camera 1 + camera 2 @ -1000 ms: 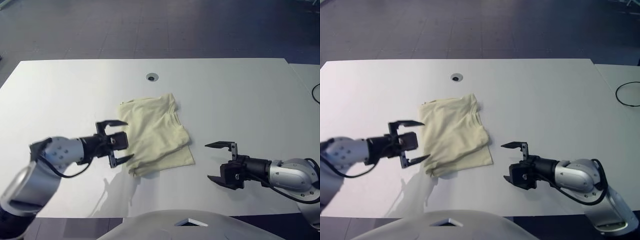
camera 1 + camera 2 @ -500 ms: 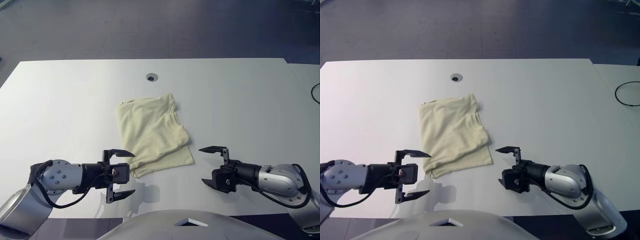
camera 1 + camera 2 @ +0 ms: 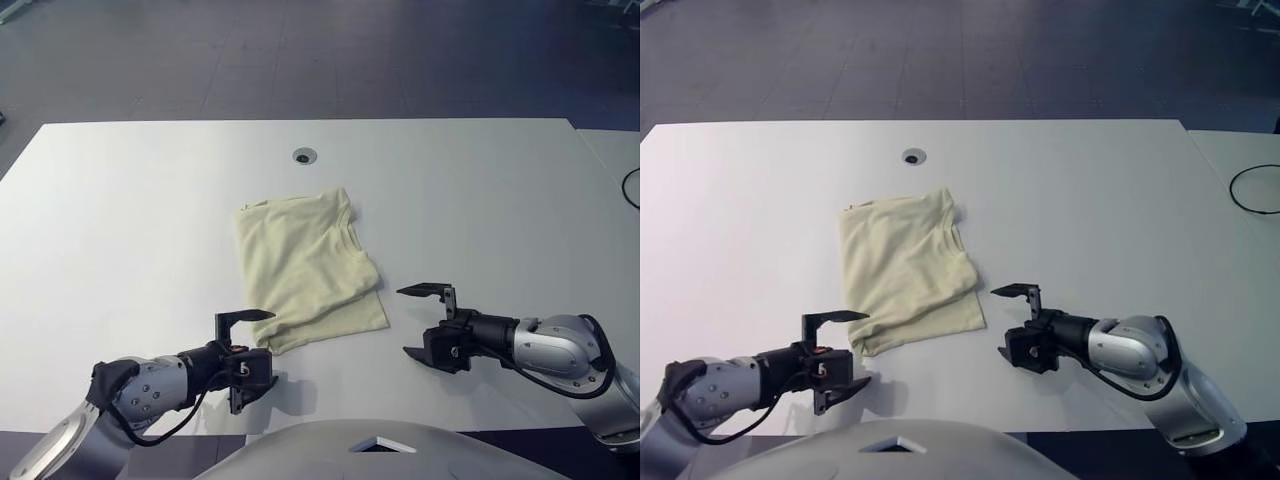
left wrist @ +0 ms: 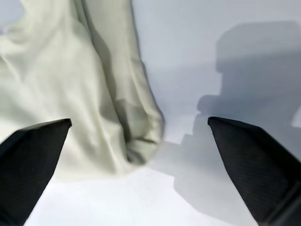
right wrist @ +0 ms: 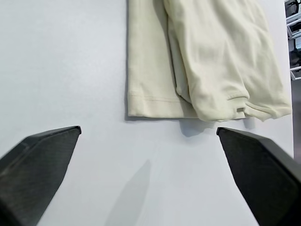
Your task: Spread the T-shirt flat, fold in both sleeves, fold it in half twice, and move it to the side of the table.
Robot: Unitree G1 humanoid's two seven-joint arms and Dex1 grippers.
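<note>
Left gripper [image 3: 268, 347] and right gripper [image 3: 404, 320], jaws apart, flank the folded T-shirt's [image 3: 305, 265] near edge; a grommet [image 3: 304, 155] lies beyond it.

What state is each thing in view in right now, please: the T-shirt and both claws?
T-shirt: folded into layers, slightly rumpled, lying on the table, held by neither claw.
Left claw: open, empty, low over the table by the shirt's near corner.
Right claw: open, empty, low over the table, apart from the shirt's right edge.
</note>
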